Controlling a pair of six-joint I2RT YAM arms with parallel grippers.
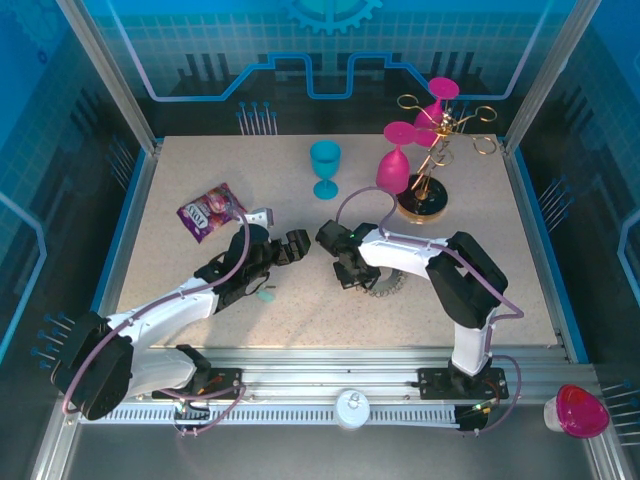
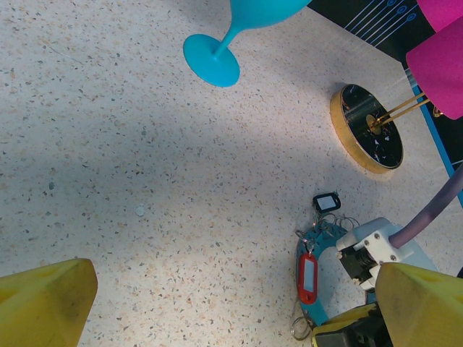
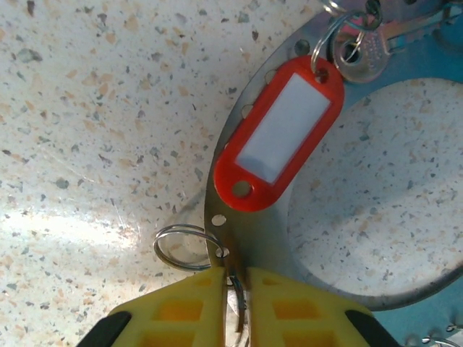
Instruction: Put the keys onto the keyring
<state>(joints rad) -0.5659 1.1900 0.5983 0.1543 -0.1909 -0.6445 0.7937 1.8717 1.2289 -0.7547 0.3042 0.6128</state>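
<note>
- Right gripper (image 3: pixel 236 276): two yellow fingers (image 3: pixel 189 312) nearly closed, a thin slit between them, closing around a thin metal piece at the left rim of the keyring (image 3: pixel 244 244).
- Keyring: one flat grey ring with small holes along its edge, lying flat on the table (image 1: pixel 500 270) just right of centre, partly under the right gripper.
- One loose wire loop (image 3: pixel 181 247) hangs off the rim just left of the fingers.
- One red tag (image 3: pixel 278 134) with a white insert lies across the ring. One bare metal key (image 3: pixel 362 52) sits on the same loop at its far end.
- One black tag (image 2: pixel 326 202) sits at the ring's far side.
- Left gripper (image 1: pixel 293 243): two fingers spread wide, nothing between them, just left of the right gripper.
- One small teal tag (image 1: pixel 265 295) lies loose on the table by the left arm, too small to be sure of.
- One purple snack bag (image 1: pixel 210 210), further left.
- One teal goblet (image 1: pixel 325 165) stands upright behind them.
- Two pink goblets (image 1: pixel 395 160) hang upside down on one gold rack (image 1: pixel 425 200), far right.
</note>
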